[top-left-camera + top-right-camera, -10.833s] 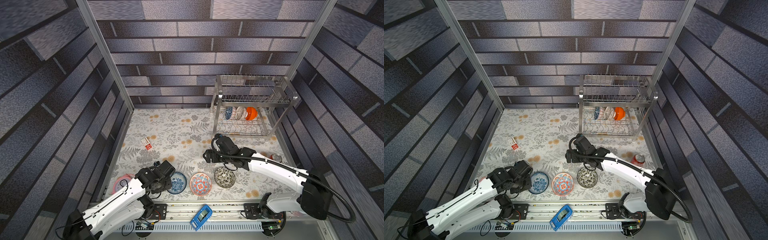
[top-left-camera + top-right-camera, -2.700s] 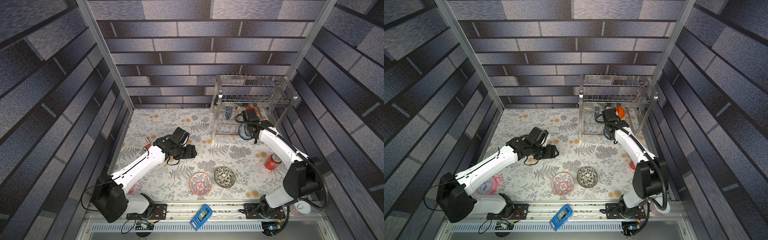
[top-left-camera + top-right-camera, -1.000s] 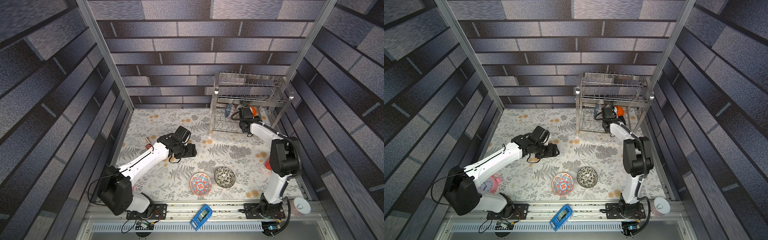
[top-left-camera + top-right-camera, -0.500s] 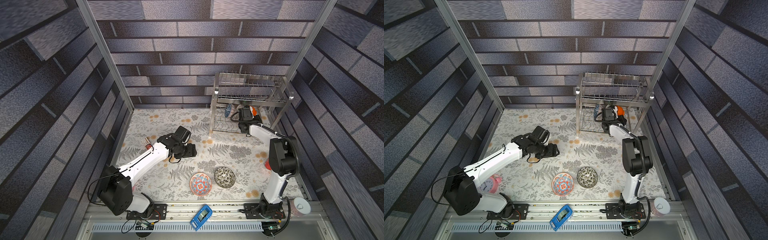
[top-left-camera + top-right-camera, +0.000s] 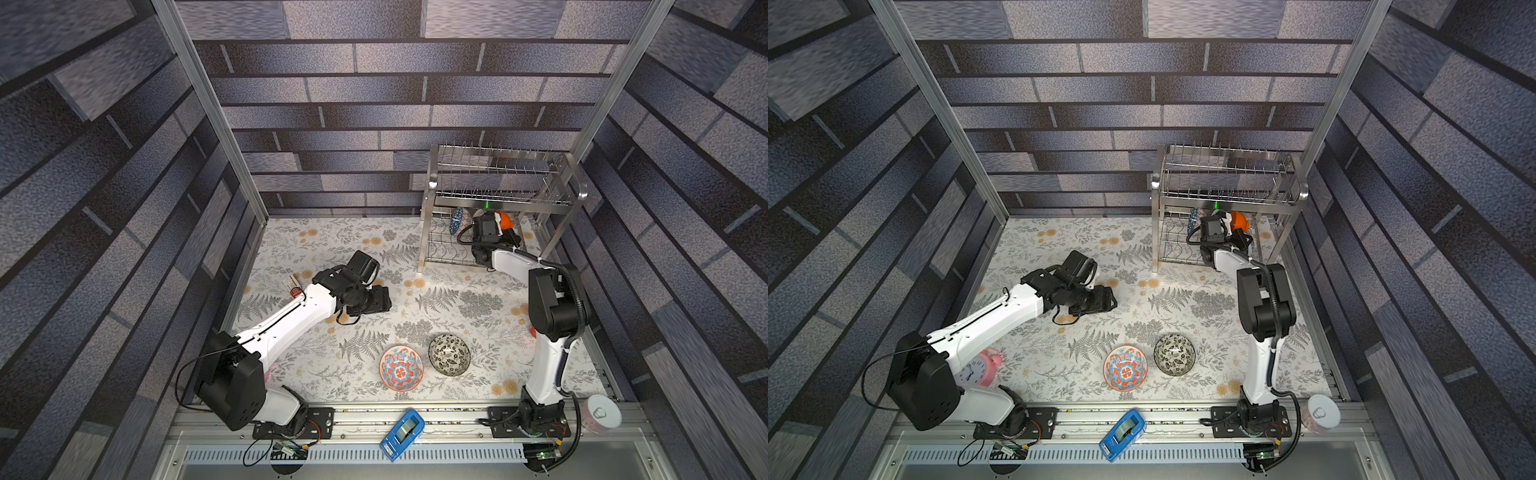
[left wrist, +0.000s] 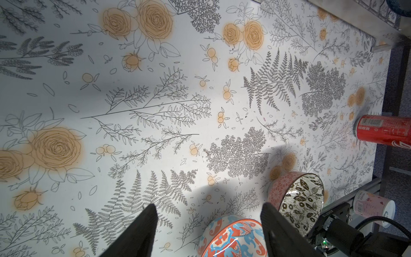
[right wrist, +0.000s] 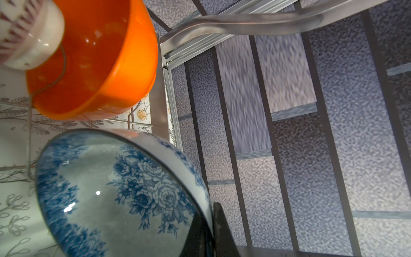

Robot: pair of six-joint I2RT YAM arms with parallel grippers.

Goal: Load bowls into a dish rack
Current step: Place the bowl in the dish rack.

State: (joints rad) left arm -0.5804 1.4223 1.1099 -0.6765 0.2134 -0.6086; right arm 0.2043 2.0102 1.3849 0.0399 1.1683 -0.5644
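Dark brick-patterned panels walled in a tabletop under a cloth (image 5: 332, 249) printed with ferns and orange roses, and we took the dish rack (image 5: 532, 201) at the back as our landmark. Well out from the rack's open front, on the left arm's side, the left gripper (image 6: 208, 205) hung over bare cloth, jaws spread, with nothing between them.

Farther still from the rack, the red-and-blue medallion bowl (image 5: 401, 368) and the black-and-white floral bowl (image 5: 449, 354) sat mouth up, just beside each other. We judged the left gripper the nearer hand for these two, and the only free one. The medallion bowl lay on the side of it away from the rack, so a reach would run away from the rack and come down on a rim. Round bowls offer no long axis to line up with.

Inside the rack's lower tier, the blue triangle-patterned bowl (image 5: 456, 220) stood on edge. Next came a white bowl with reddish marks (image 7: 29, 37), its foot nested into the orange bowl (image 7: 93, 55).

The right gripper (image 7: 206, 213) was clamped on the rim of the blue-white floral bowl (image 7: 124, 195). It held the bowl on edge just beside the orange one, with a sliver of wire and cloth showing between them. Whether its lower edge had reached a wire slot was hidden from us, and we thought the release turned on that.
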